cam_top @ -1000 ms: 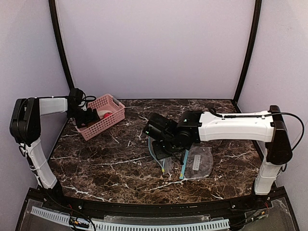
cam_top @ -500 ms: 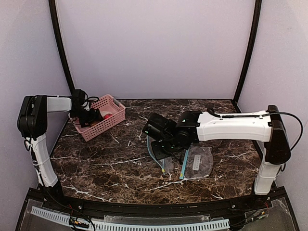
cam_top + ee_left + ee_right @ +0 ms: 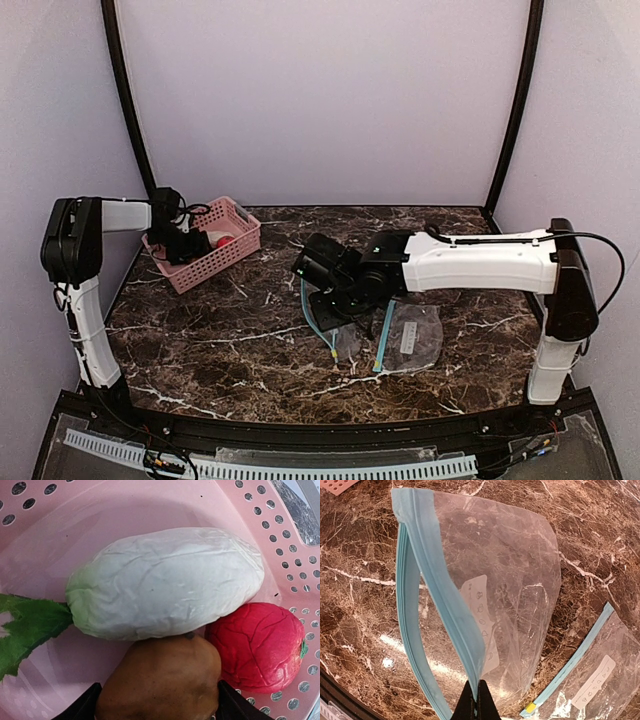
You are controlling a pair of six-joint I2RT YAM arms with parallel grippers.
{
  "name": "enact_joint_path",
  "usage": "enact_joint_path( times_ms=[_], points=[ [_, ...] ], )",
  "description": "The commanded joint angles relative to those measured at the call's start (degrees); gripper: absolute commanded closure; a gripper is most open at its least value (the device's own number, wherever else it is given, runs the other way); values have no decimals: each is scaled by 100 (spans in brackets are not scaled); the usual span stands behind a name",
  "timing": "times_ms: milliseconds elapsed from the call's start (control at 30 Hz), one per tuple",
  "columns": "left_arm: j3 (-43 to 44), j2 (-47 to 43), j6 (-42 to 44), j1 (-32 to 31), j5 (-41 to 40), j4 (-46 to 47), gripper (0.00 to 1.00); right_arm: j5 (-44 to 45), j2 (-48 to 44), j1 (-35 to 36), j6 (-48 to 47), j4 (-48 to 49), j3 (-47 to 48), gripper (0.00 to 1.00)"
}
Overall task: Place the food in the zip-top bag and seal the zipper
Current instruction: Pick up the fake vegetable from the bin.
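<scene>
Food sits all together in the pink basket (image 3: 215,268) at the far left corner of the dark marbled surface (image 3: 230,345). In the left wrist view, the whitish oblong piece (image 3: 165,582) lies across the basket floor with the green leafy sprig (image 3: 27,630) at its left end. The red-pink ball (image 3: 257,647) rests against the perforated wall, touching the oblong piece. The brown-orange bun (image 3: 160,680) lies just in front, pressed against both.

The left gripper (image 3: 157,705) reaches down into the basket, with one dark finger at each flank of the bun. The fingers stand apart and right beside it (whether they actually squeeze it I cannot tell).

Near the middle of the surface the right gripper (image 3: 476,702) is clenched on the zip-top bag (image 3: 495,605). It pinches one side of the blue zipper strip (image 3: 440,595) so that the mouth gapes and the clear film hangs below. A second bag (image 3: 600,680) lies flat just beside it, toward the right edge.
</scene>
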Motion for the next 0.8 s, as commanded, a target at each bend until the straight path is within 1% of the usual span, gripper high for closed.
enact_joint_path(
  times_ms=[0, 300, 367, 500, 767],
  points=[
    [59, 54, 118, 11, -37, -283, 29, -28, 53, -51, -21, 45, 137, 100],
    [2, -86, 98, 14, -145, -335, 50, 2, -35, -56, 37, 44, 84, 100],
    [-40, -201, 87, 14, -137, -331, 53, 11, -59, -55, 35, 50, 76, 100],
    [-350, -552, 37, 14, -221, -110, 57, 52, -119, -66, 38, 52, 55, 100],
    [-795, -1620, -31, 22, -572, 203, 58, 124, -233, -71, 7, 50, 46, 100]
  ],
)
